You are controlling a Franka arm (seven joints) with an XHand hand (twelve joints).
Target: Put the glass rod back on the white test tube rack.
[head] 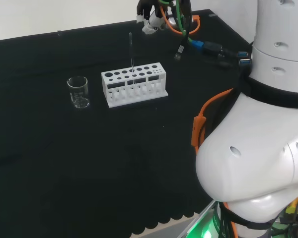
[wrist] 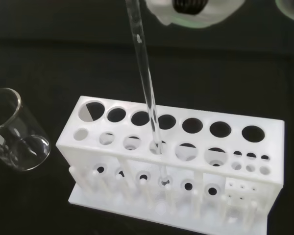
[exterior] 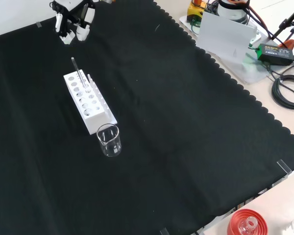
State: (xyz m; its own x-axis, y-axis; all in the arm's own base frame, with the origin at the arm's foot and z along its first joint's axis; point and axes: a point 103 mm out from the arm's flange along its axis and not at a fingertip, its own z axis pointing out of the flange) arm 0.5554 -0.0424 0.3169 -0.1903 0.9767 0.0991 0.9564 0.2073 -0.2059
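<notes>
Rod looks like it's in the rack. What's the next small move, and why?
Probably back the robot hand further up and away. The glass rod stands in a hole of the white test tube rack, and in the head and front views the hand sits clear of it, holding nothing. The beaker beside the rack needs no touch.

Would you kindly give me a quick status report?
Robot hand clear above rack, holding nothing. Glass rod standing in white rack. Beaker beside rack, no obstruction.

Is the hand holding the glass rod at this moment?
No. In the front view the hand is up and apart from the glass rod, which stands alone in a hole of the white rack.
</notes>
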